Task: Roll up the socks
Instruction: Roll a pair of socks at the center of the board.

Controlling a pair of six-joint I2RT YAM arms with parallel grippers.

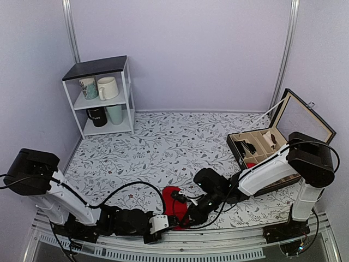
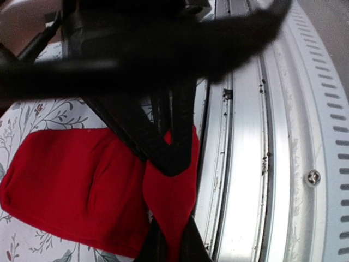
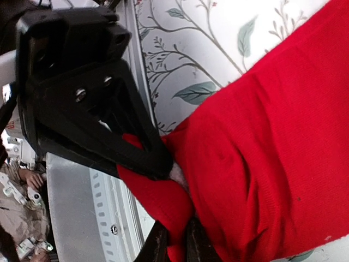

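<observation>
The red socks lie on the floral tablecloth at the near edge of the table, between the two arms. My left gripper is shut on the near end of the socks, right beside the metal edge rail. My right gripper is shut on the same near end, facing the left gripper's fingers. In the left wrist view the rest of the socks spreads flat to the left. In the right wrist view the bulk of the socks bunches in folds to the right.
A metal rail runs along the near edge. An open box with compartments holding rolled bundles stands at the right. A white shelf with mugs stands at the back left.
</observation>
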